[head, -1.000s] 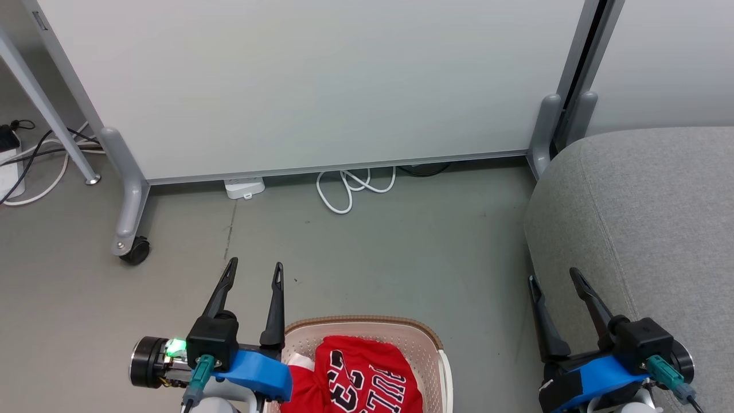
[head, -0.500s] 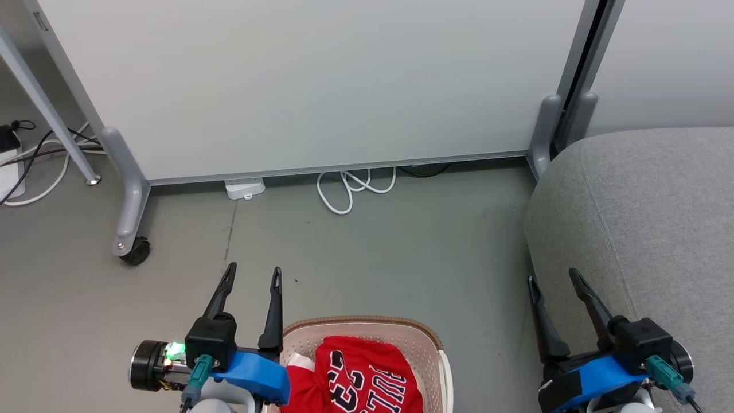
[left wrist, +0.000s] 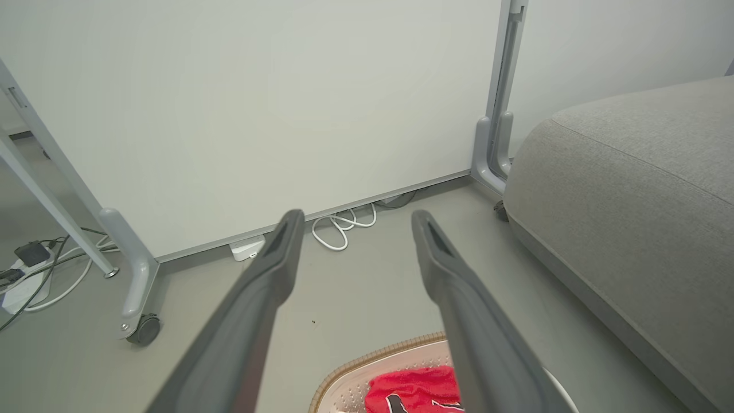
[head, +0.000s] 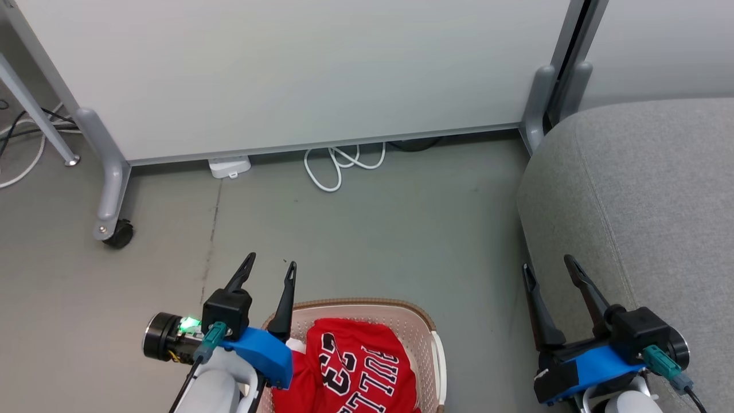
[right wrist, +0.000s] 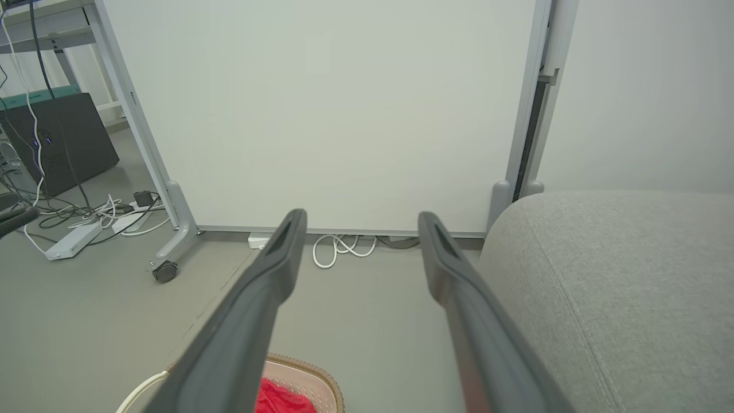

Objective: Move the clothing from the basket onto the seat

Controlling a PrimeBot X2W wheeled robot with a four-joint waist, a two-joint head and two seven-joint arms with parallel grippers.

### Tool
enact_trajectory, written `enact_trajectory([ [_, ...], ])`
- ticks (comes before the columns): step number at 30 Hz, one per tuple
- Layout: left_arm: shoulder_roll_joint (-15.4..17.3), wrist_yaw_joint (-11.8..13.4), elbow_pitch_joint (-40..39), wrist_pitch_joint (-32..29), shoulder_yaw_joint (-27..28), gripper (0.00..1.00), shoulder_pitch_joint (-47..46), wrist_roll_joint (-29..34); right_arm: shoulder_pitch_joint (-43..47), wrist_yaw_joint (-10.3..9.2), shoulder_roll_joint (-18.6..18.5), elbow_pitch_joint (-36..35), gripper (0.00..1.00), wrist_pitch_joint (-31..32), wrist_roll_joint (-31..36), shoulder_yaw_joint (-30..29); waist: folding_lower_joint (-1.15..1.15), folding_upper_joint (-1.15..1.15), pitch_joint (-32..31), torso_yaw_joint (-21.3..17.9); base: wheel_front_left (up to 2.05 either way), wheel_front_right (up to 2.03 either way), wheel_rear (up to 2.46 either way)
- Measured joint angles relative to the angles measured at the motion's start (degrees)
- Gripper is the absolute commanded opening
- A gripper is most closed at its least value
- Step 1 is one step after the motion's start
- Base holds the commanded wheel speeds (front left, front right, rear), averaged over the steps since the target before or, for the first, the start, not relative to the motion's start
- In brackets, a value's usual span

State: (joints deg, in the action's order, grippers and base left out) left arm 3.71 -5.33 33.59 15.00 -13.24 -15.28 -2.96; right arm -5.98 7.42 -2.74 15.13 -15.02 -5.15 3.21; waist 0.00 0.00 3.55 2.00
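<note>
Your left gripper (head: 269, 267) wide, empty, at rim of cream perforated basket (head: 367, 303), lower centre; red number-23 clothing (head: 350, 367) just right of it; right gripper (head: 547, 265), wide too, farther off, beside grey fabric seat (head: 648, 201).

A red jersey (head: 350, 367) numbered 23 lies crumpled inside the cream, brown-rimmed basket (head: 355, 301), near the bare grey seat (head: 642, 189).

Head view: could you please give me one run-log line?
left gripper open; right gripper open; clothing in basket; seat at right
</note>
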Motion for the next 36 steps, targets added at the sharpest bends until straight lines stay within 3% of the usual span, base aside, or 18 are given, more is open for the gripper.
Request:
enact_trajectory([
  [13,0.1,-1.9,17.5,0.1,-6.6,1.0,-13.3,-1.3,-6.7,0.0,0.0,-2.3,1.0,0.0,0.5,0.8,0.0,0.0,11.5,-2.8,0.0,0.0,0.0],
  [20,0.0,-2.1,27.9,-0.8,-13.6,1.0,-20.2,-5.7,-10.6,0.01,-0.1,-3.8,1.0,0.0,0.5,1.7,0.01,0.0,19.1,-4.9,0.0,0.0,0.0],
  [27,0.3,-2.1,33.4,-2.6,-19.7,1.0,-25.3,-11.0,-13.7,0.01,-0.1,-5.5,1.0,0.0,1.0,1.3,0.01,0.0,26.7,-6.4,0.0,0.0,0.0],
  [36,1.4,-2.1,36.2,-10.7,-25.5,1.0,-28.5,-18.9,-16.7,0.01,-0.1,-7.5,1.0,0.0,1.5,1.1,0.01,0.0,35.1,-6.9,0.0,0.0,0.0],
])
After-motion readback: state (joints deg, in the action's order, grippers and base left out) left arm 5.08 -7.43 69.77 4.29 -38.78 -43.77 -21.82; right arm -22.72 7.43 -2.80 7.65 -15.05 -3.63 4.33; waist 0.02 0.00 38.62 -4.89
